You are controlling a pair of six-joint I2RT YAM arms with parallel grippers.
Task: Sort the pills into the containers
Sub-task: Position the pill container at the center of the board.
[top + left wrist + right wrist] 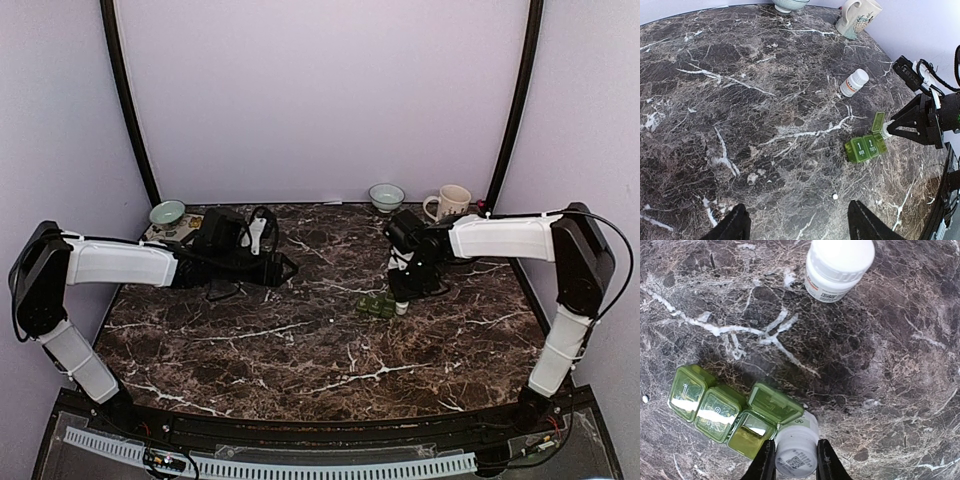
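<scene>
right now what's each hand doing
Left hand: open, holding nothing.
Right hand: closed on a small white bottle.

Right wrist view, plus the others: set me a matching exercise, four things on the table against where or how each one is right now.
Things:
1. pill organizer
2. loose pill
3. capped bottle
4. second bottle

States:
A. clamped in the right pincer, at the open compartment
B. standing alone on the table, nothing gripping it
C. two lids shut, one lid up
D. lying on the bare table, outside every compartment

Pairs: 1-C, 2-D, 3-B, 4-A.
</scene>
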